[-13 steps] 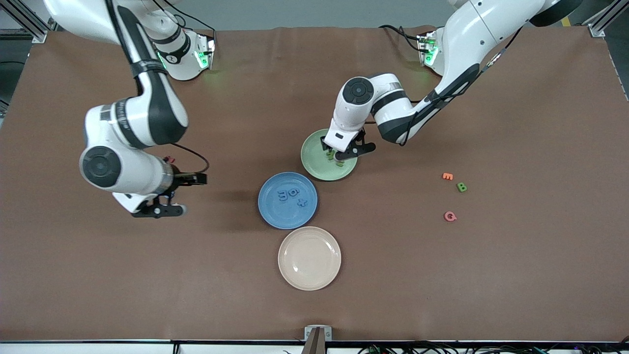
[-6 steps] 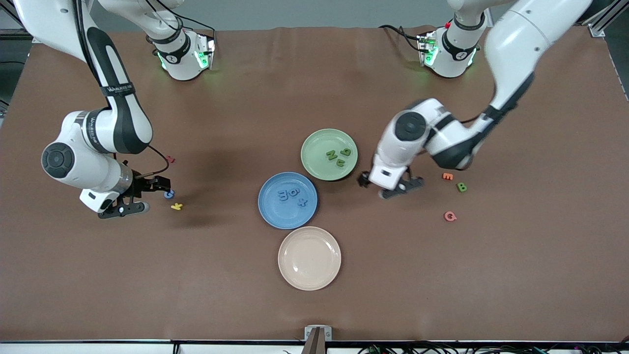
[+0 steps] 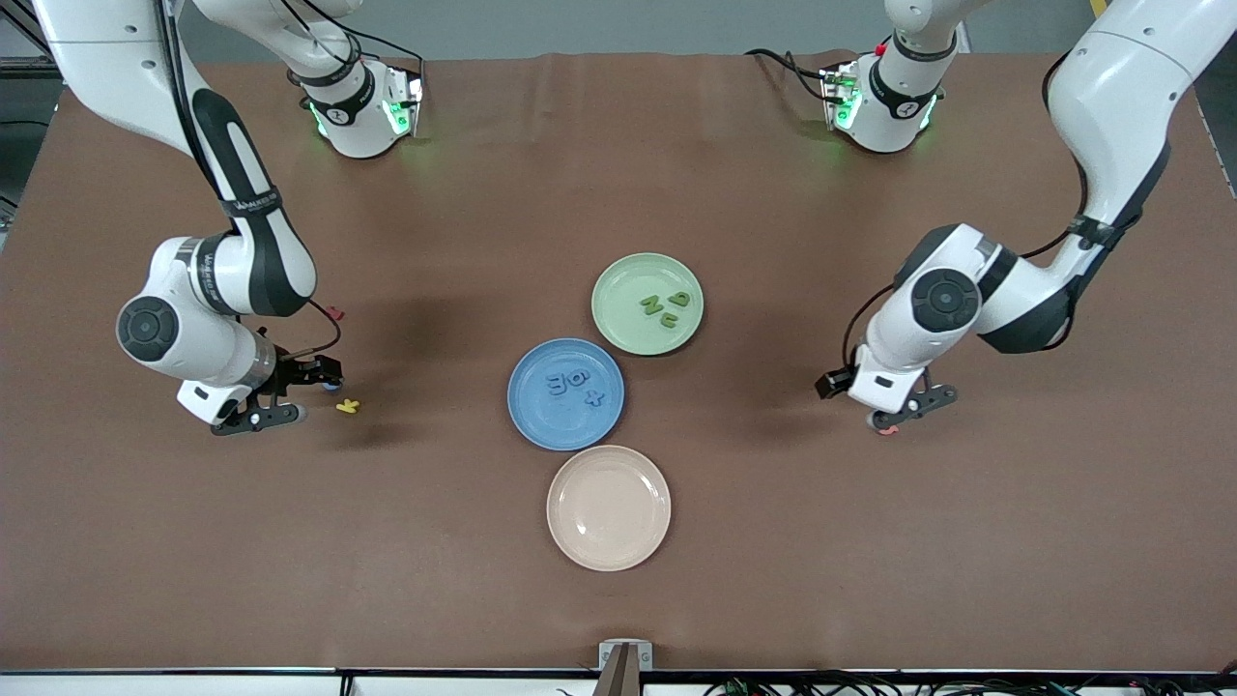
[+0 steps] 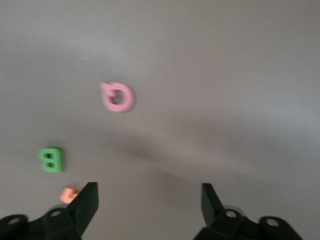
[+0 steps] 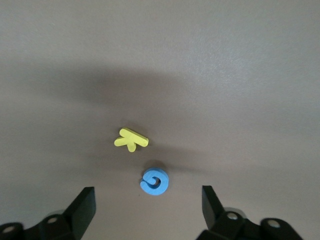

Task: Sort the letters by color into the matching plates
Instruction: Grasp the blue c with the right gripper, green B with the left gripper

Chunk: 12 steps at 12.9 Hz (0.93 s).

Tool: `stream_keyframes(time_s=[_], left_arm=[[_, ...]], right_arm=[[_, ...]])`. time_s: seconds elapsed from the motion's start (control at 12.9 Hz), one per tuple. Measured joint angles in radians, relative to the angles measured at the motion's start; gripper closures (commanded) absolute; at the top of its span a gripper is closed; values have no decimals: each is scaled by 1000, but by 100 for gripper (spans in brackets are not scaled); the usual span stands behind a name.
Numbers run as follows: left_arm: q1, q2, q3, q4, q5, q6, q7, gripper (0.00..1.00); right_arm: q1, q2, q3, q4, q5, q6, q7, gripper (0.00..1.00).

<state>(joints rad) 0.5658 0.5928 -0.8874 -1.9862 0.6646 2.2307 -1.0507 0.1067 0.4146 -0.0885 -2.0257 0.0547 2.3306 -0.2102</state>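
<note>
Bare brown table (image 3: 618, 619) surrounds three plates at centre. The green plate (image 3: 618, 280) holds three green letters (image 3: 665, 306); the blue plate (image 3: 541, 416) three blue characters (image 3: 572, 385). Left gripper (image 4: 149, 200), fingers spread and empty, hovers near a green B (image 4: 51, 159). Right gripper (image 5: 148, 199), likewise spread and empty, hangs over a blue letter (image 5: 154, 181).
</note>
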Motion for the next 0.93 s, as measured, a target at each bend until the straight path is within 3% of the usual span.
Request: stream_keyframes(time_s=[0.54, 0.78, 0.93], left_arm=[[245, -14, -7, -137, 141, 101, 6, 21], [254, -14, -9, -177, 141, 120, 2, 28], [255, -14, -9, -188, 141, 120, -15, 39]], right_arm=[[-6, 41, 1, -28, 0, 32, -11, 39], [-9, 56, 1, -42, 0, 65, -14, 40], [-9, 66, 1, -52, 0, 88, -14, 41]])
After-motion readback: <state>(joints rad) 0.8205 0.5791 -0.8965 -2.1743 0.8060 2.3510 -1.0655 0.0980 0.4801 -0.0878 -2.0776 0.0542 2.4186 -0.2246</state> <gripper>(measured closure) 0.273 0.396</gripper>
